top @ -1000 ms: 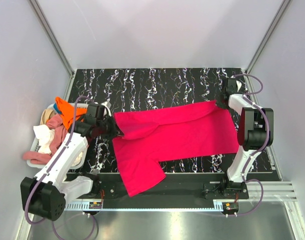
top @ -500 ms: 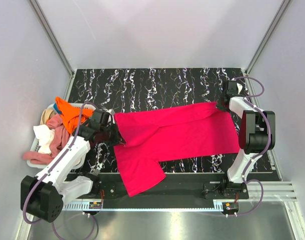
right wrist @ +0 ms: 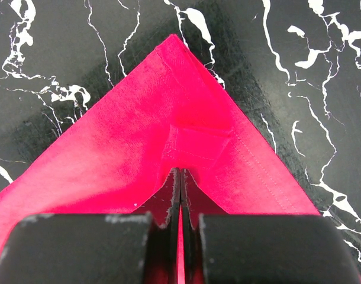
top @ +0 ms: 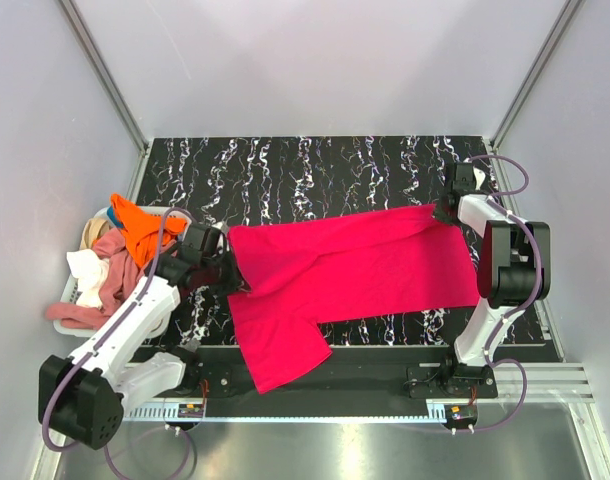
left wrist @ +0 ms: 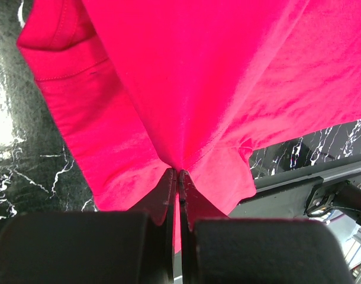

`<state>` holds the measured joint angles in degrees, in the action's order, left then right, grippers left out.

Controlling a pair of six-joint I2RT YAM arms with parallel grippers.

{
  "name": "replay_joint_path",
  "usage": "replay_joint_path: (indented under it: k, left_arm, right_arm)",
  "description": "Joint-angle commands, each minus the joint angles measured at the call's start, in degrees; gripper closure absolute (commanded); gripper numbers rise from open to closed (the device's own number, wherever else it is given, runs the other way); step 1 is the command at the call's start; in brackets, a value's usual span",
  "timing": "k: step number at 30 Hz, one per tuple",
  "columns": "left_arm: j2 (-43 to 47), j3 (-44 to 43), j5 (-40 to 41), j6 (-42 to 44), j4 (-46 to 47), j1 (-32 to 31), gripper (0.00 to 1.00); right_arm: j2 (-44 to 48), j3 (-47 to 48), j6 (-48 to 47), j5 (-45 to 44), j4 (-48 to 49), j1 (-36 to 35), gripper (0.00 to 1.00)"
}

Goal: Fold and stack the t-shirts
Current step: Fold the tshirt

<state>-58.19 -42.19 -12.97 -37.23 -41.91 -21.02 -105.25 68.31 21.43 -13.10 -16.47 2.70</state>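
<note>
Meanwhile, a pinkish-red t-shirt (top: 355, 265) lies stretched across the black marbled desk (top: 305, 170). The left hand (top: 232, 272) is clamped on its left end and the right hand (top: 441, 208) pinches its far right corner. Other t-shirts (top: 115, 255) sit heaped beside the desk's left end.

The spread t-shirt (top: 355, 265) is plain bright pinkish-red. The table (top: 305, 170) is black with white marble veining. Other garments: orange shirt (top: 135, 225), dusty-pink shirt (top: 110, 268), white shirt (top: 85, 268).
</note>
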Motion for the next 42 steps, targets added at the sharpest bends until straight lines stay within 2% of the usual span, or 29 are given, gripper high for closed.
replay_joint_path:
  k: [1, 8, 11, 13, 14, 20, 24, 30, 36, 39, 42]
  left_arm:
    - [1.8, -2.3, 1.0, -0.8, -1.3, -0.4, 1.0]
    - [1.9, 1.6, 0.5, -2.3, -1.1, -1.6, 1.0]
    - [1.8, 2.0, 0.1, -2.5, -1.0, -2.0, 0.97]
    - [1.2, 1.8, -0.8, -2.2, -1.1, -2.1, 0.87]
    - [1.0, 1.4, -1.1, -2.1, -1.1, -2.1, 0.79]
    - [-0.9, -3.2, -2.9, -0.9, -1.0, -2.2, 0.7]
    - [-5.2, -8.9, 0.5, 0.8, -1.0, -2.1, 0.68]
    - [-20.4, -20.2, 3.9, 4.1, -1.0, -1.8, 0.67]
    - [-30.7, -28.0, 4.8, 4.8, -1.2, 0.7, 0.67]
    - [-33.0, -29.3, 7.5, 5.5, -1.2, 2.1, 0.64]
    - [-36.3, -30.7, 5.8, 5.6, -1.0, 4.7, 0.63]
  right_arm:
    - [3.2, 0.2, 0.3, -3.2, -0.4, 0.2, 1.0]
    - [4.2, -2.1, 1.8, -4.4, -2.0, 0.3, 0.97]
    - [4.7, -2.2, 2.5, -6.9, -3.8, 0.2, 0.81]
    - [5.1, -1.2, 3.4, -8.1, -5.5, 0.3, 0.7]
    - [5.2, -0.7, 3.9, -8.3, -7.3, 0.3, 0.68]
    - [7.6, 1.5, 5.5, -5.1, -9.5, 0.3, 0.68]
    - [6.3, 3.5, 6.3, -0.5, -9.3, 0.2, 0.69]
    - [1.0, 8.3, 5.4, 3.7, -6.9, 0.3, 0.67]
    - [-2.6, 6.2, 7.0, -0.3, -10.9, 2.9, 0.67]
    - [-0.6, 2.4, 6.8, -4.8, -11.4, 4.9, 0.67]
    - [2.0, 1.2, 7.1, -7.1, -12.3, 5.6, 0.68]
